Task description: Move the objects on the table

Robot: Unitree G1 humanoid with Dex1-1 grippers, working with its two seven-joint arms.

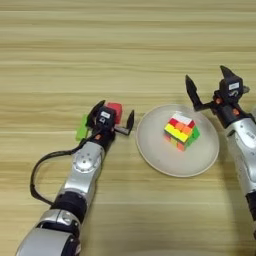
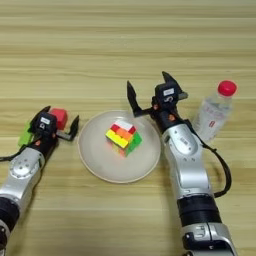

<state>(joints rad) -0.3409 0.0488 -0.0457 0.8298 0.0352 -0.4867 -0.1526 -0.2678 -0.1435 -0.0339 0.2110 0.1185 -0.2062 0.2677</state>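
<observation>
A: Where is the puzzle cube (image 1: 181, 131) relative to each claw?

B: It sits near the middle of the round white plate (image 1: 152, 150), tilted onto a corner, with red, yellow, orange, green and white faces showing. The right claw (image 2: 148, 90) stands at the plate's far right rim, beyond the cube and apart from it. Its two black fingers (image 2: 132, 96) are spread wide and hold nothing.

A: And the left claw (image 1: 114, 114)?

B: It is just left of the plate, also spread open and empty. The small red cube (image 1: 115, 109) lies between its fingers, at the far side of the gap; I cannot tell whether a finger touches it. The green bar (image 1: 82, 128) lies flat on the desk (image 1: 125, 55) just left of that claw, partly hidden behind the wrist.

A: How are the arms posed?

B: The left arm comes up from the lower left corner, its silver forearm angled toward the plate, a black cable looping beside it. The right arm rises from the bottom on the right, forearm nearly straight up the picture, the wrist bent so the claw leans left over the plate's edge.

A: And the surroundings?

B: A light wood-grain desk with horizontal plank lines fills the view. A clear plastic bottle (image 2: 214, 114) with a red cap stands right of the right arm.
</observation>
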